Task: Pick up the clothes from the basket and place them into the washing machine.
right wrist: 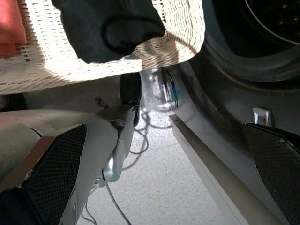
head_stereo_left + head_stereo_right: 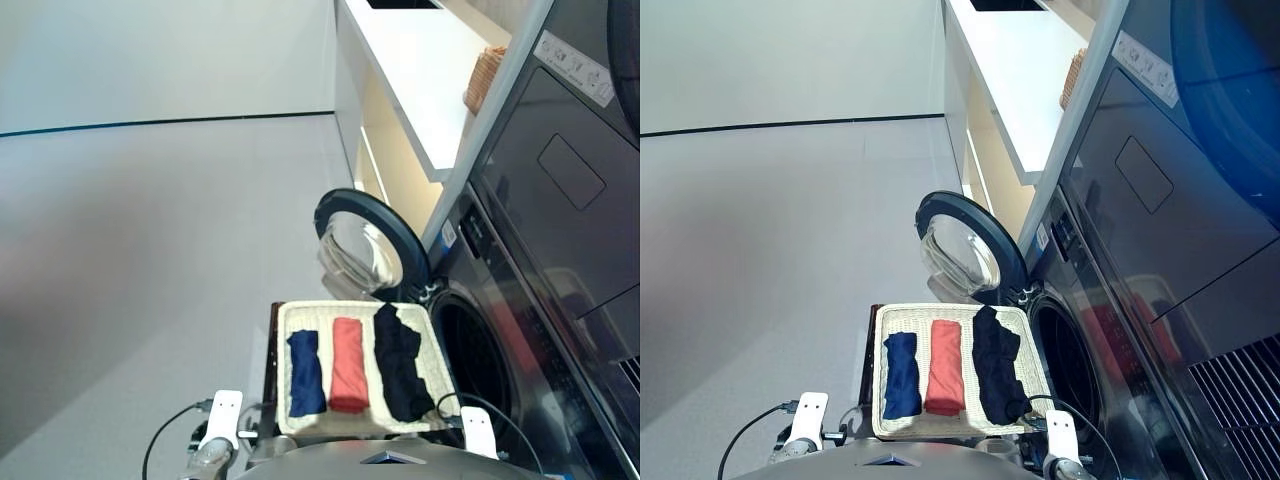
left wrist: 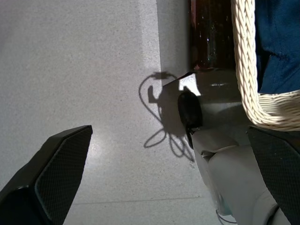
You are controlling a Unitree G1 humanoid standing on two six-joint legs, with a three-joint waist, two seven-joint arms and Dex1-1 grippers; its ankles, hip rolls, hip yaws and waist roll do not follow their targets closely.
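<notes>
1. Both grippers were found lowest and nearest, at the near edge of the scene. The left gripper (image 3: 154, 183) was seen with its two black fingers spread wide apart over bare grey floor (image 3: 79, 70), nothing held between them.
2. The right gripper (image 1: 164, 178) was likewise recorded with fingers spread and nothing held, hanging just below the near right corner of the basket and beside the washing machine's front.
3. The basket (image 2: 283, 330), a cream-white woven tray, was observed just beyond the grippers, resting on a dark brown support directly to the left of the washing machine's porthole.
4. Three cloth pieces were noted lying side by side in the basket: the navy blue cloth (image 2: 306, 372) on the left, the red cloth (image 2: 348, 377) in the middle, and the black cloth (image 2: 399, 362) on the right. The black cloth was seen reaching the basket's far rim.
5. The washing machine (image 2: 520, 330) was found on the right, dark grey, with its porthole (image 2: 478, 362) uncovered and the drum interior dark.
6. The round glass door (image 2: 365, 245) was recorded swung wide open, standing beyond the far edge of the basket.
7. A white counter (image 2: 420, 70) was noted further off, with a small tan wicker basket (image 2: 484, 78) at its right edge.
</notes>
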